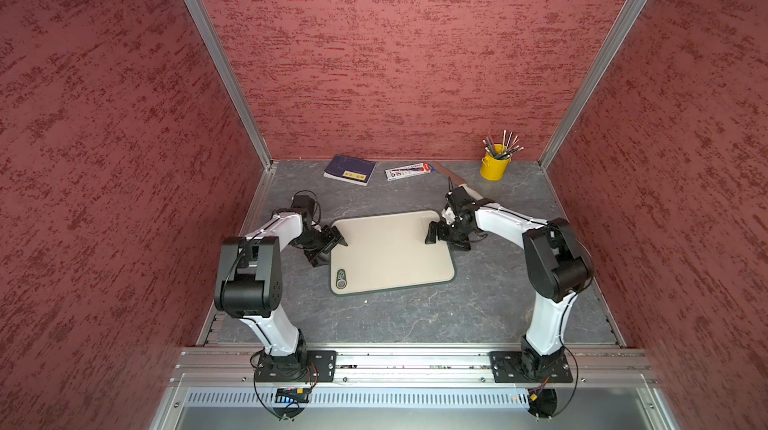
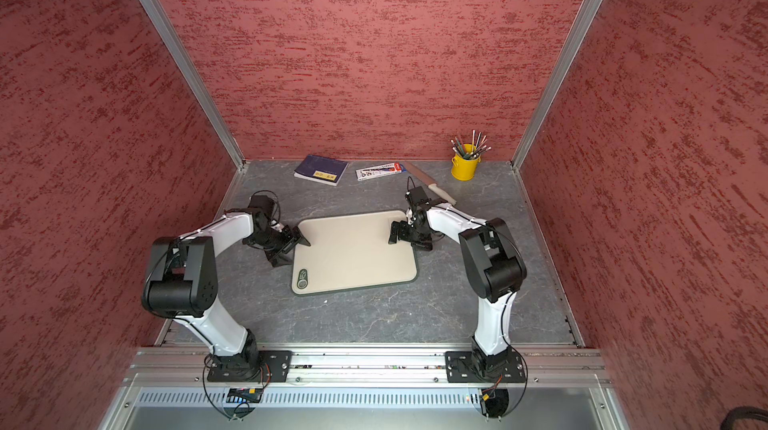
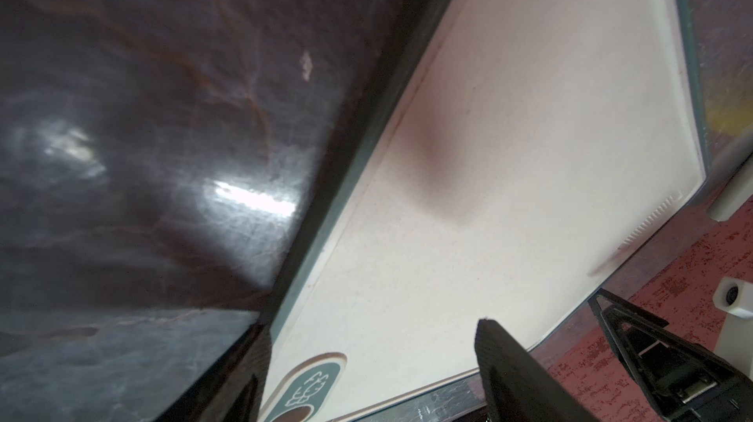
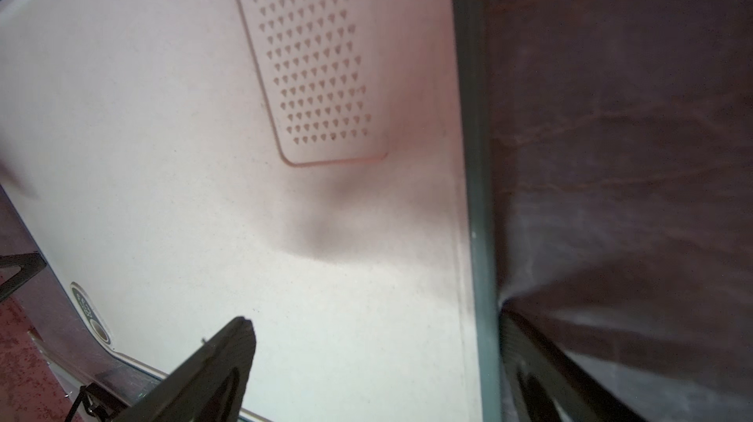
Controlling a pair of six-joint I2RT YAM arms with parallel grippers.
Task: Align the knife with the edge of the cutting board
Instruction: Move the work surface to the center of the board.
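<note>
Right now the left gripper (image 1: 331, 253) hangs at the left short edge of the cutting board (image 1: 390, 257) with its jaws spread. In the left wrist view one finger (image 3: 509, 367) is over the beige surface and the other is over the table (image 1: 415, 316), with the board's dark rim running between them. Whether either finger touches the board I cannot tell.

The right gripper (image 1: 444, 244) stands the same way at the opposite short edge, jaws wide. One finger (image 4: 220, 359) is above the board and its partner is outside the rim, over the grey marbled top.

The board lies flat between the two arms, slightly skewed, with the oval hole (image 1: 341, 283) at its near left corner (just in front of the left gripper).

The knife (image 2: 430, 183) is off the board, on the table behind the far right corner. It lies at a slant, with the off-white handle toward the right arm and the blade pointing to the back wall. In a top view the right arm's wrist covers part of the handle.

The blade tip ends just beside the white packet (image 1: 409, 171). A yellow cup of pencils (image 1: 494, 166) stands near the knife on the other side. A dark blue book (image 1: 350, 169) lies further left along the wall.
</note>
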